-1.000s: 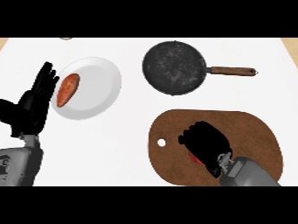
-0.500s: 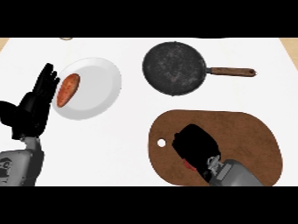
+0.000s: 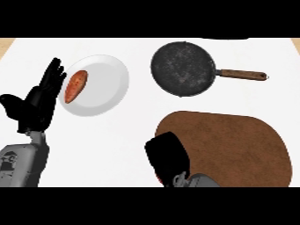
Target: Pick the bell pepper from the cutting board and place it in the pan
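The cutting board is a brown wooden slab with rounded corners and a fine grain, lying at the lower right of the white counter. Its bare surface shows no bell pepper. The right hand sits over the board's left edge, with its black back turned up and its fingers curled downward; a thin red sliver shows at its lower left side, but I cannot tell if this is the pepper or what the hand holds.

The pan is round, dark and a little speckled, with a brown wooden handle pointing to the right. It stands above the board, apart from it, with free white counter between them.

A white round plate lies left of the pan and carries an orange-red, long piece of food. The left hand rests open at the left, fingers up, just beside the plate's left rim.
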{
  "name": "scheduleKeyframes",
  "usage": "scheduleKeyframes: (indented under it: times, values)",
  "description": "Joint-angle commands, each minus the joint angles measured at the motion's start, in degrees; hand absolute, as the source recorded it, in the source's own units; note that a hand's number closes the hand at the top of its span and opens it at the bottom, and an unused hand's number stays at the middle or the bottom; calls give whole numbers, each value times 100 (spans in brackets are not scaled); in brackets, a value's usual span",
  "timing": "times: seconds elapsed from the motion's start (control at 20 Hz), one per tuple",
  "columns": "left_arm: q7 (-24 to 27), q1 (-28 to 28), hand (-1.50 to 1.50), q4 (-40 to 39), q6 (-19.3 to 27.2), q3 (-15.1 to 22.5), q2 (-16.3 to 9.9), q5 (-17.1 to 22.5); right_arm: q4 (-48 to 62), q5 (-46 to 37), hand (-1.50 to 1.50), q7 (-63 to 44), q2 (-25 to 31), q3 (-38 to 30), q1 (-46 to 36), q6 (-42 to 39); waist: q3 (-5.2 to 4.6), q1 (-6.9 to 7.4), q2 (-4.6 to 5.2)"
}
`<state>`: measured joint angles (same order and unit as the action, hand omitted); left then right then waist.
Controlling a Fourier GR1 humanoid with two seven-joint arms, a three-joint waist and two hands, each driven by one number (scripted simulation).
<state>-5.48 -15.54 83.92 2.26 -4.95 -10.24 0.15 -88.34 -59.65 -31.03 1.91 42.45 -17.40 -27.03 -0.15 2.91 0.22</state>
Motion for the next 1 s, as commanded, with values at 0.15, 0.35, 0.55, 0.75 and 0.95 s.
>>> scheduleKeyframes:
  times: [0.15, 0.35, 0.55, 0.75, 0.95]
  values:
    - [137, 11, 0, -155, -25, -38, -4, 1, -347, 40, 150, -1605, -186, 691, -1111, 1987, 11, 58, -9]
    - [90, 85, 0, -64, -88, 22, 0, 10, -39, 342, 150, -2447, -189, 1037, -1804, 3060, 10, 103, -4]
    - [-1, -129, 0, -135, 120, 102, 108, -158, 242, 599, 150, -3101, -190, 741, -2914, 3495, 10, 11, -5]
    - [-1, -7, 0, -20, 75, 87, 107, -102, 353, 1176, 150, -3025, -190, 60, -3391, 4132, 13, 5, -3]
    - [226, 73, 0, -195, 37, -99, 49, -6, 1310, 1352, 150, -2241, -190, -524, -3369, 5039, 13, -90, 27]
